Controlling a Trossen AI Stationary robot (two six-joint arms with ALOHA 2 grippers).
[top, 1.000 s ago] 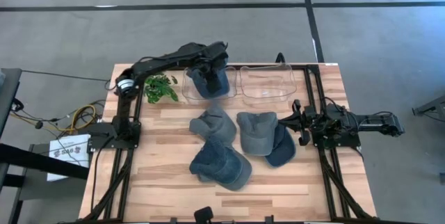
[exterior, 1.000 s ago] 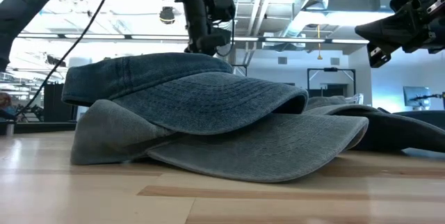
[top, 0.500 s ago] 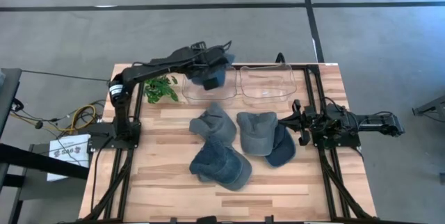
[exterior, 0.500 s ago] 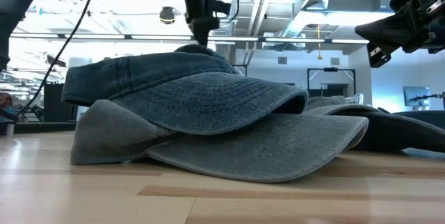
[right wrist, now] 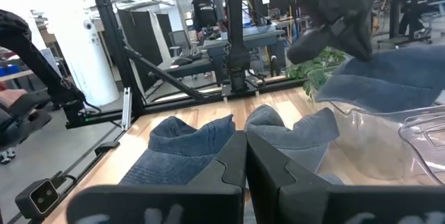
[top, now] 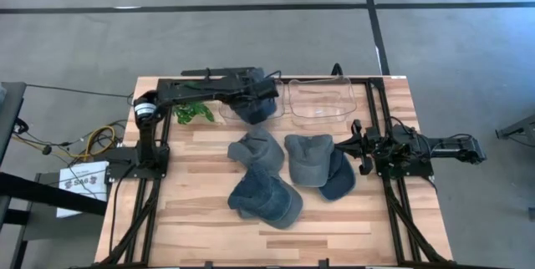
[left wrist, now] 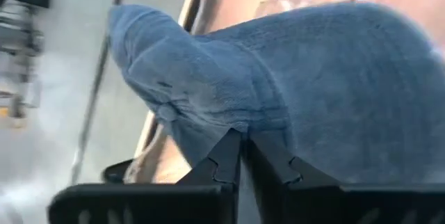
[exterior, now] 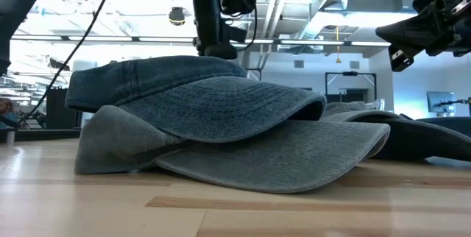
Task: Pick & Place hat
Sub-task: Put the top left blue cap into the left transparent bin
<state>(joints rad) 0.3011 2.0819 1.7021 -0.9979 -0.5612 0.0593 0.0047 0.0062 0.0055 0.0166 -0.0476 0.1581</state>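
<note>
Denim hat (top: 256,104) hangs pinched in the left pincer (left wrist: 241,156) over the clear bin (top: 230,110).

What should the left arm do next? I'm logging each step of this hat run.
Probably open and let go. The left gripper is shut on the held hat, which already lies over the left clear bin; releasing should leave it inside. The right gripper waits, shut, beside the hats on the table.
</note>
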